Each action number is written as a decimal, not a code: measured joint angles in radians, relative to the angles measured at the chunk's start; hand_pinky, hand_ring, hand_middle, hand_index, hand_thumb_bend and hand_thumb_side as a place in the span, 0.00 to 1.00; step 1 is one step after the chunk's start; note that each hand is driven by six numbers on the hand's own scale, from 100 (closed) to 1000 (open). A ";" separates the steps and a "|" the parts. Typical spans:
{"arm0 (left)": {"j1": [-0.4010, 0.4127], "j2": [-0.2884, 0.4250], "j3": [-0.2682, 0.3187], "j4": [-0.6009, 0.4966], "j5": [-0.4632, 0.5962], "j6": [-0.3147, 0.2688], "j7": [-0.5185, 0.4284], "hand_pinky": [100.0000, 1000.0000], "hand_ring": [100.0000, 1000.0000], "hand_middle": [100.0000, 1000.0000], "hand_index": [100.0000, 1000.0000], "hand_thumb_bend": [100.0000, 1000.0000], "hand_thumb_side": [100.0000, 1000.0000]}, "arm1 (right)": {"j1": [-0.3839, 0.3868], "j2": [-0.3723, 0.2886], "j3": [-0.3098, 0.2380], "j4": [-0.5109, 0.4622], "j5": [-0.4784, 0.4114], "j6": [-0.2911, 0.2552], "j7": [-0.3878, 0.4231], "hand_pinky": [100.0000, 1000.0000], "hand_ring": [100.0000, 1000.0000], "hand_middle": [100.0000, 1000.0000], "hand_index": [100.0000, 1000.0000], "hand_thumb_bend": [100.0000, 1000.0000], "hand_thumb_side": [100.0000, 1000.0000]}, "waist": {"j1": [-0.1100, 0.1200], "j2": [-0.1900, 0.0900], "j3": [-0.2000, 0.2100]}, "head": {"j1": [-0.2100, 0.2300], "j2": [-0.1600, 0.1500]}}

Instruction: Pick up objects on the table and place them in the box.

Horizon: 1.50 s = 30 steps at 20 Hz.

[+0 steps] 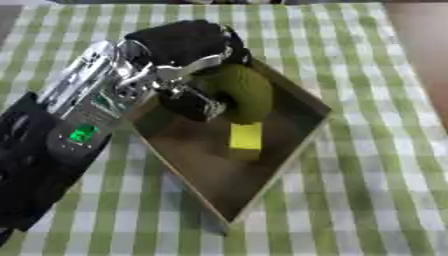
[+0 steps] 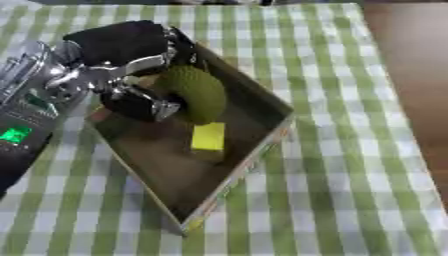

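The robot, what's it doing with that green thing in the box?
The robot's left hand is curled around a bumpy green ball and holds it inside the open cardboard box, over the far end. A small yellow block already lies on the box floor beside it. The box sits on a green and white checked tablecloth. The right hand is out of sight.

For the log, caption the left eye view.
Left hand holds a green object over the box, yellow block inside.
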<state>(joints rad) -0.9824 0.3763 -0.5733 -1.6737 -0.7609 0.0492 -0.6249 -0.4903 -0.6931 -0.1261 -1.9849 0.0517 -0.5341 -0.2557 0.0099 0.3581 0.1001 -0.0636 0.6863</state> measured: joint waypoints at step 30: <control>0.028 0.013 0.058 -0.113 -0.091 -0.069 0.029 0.74 0.76 0.74 0.91 0.15 0.30 | 0.007 0.000 -0.002 0.000 0.000 0.011 -0.006 0.89 0.64 0.57 0.81 0.00 0.41 | -0.008 -0.018 0.024 | -0.007 0.007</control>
<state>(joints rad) -0.9542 0.3898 -0.5157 -1.7865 -0.8518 -0.0197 -0.5962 -0.4832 -0.6931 -0.1284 -1.9849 0.0516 -0.5230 -0.2615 0.0014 0.3397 0.1243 -0.0708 0.6933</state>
